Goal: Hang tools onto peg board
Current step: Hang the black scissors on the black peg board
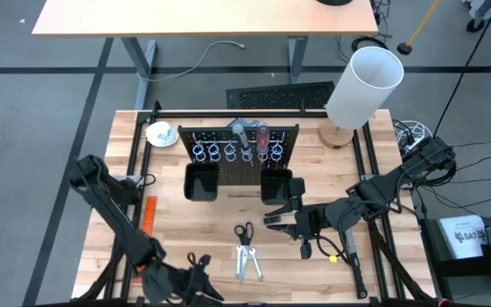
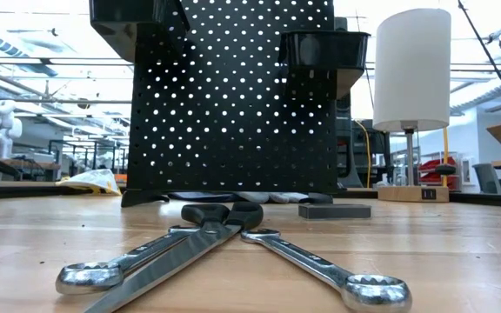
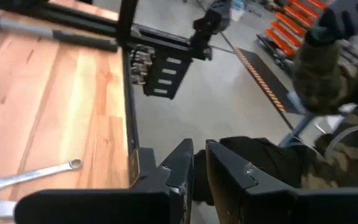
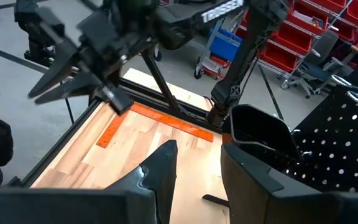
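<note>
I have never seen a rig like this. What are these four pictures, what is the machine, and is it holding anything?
Two dark robot arms work at a wooden table. One picture looks straight down, one looks level across the tabletop, and one comes from each wrist. The black peg board stands at the back, with a red-handled screwdriver already in its rings. Scissors and two wrenches lie in front. The left gripper moves at the near edge; the right gripper hovers beside the right bin. Both are empty.

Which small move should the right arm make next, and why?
Probably lower the right tool, its fingers apart and empty, toward the scissors lying flat beside it with two wrenches. The peg board already holds a few tools.
</note>
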You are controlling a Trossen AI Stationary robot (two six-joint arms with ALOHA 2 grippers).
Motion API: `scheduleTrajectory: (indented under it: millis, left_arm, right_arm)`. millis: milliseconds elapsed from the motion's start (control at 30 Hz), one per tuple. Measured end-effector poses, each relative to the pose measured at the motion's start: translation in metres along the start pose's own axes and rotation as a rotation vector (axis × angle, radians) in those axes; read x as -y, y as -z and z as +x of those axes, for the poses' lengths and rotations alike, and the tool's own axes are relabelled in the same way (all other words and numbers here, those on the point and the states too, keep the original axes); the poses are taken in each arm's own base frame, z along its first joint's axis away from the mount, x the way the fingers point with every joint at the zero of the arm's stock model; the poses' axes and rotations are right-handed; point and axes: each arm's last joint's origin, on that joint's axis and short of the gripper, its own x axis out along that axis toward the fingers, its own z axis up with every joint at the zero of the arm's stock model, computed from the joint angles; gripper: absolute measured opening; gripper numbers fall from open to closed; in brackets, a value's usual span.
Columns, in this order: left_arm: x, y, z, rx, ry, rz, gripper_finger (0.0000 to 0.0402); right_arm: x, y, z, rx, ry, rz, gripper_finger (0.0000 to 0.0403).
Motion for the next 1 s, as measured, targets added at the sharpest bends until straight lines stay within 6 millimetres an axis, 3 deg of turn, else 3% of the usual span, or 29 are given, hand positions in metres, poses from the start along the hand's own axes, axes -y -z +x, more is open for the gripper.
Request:
scheduleTrajectory:
  millis: [233,567,1000]
  left_arm:
    - [0.009,0.019,0.027,0.028,-0.104,-0.050,0.0051]
    - [-0.003,0.038,0.066,0.021,-0.184,-0.273,0.0051]
    - [-0.035,0.046,0.072,0.095,-0.449,-0.541,0.0009]
  right_arm:
    - [-0.006,-0.002,-0.003,0.015,-0.017,0.015,0.0116]
    - [-0.007,-0.006,-0.004,0.056,-0.015,0.006,0.0116]
    - [-0.006,-0.009,-0.004,0.085,-0.011,0.009,0.0116]
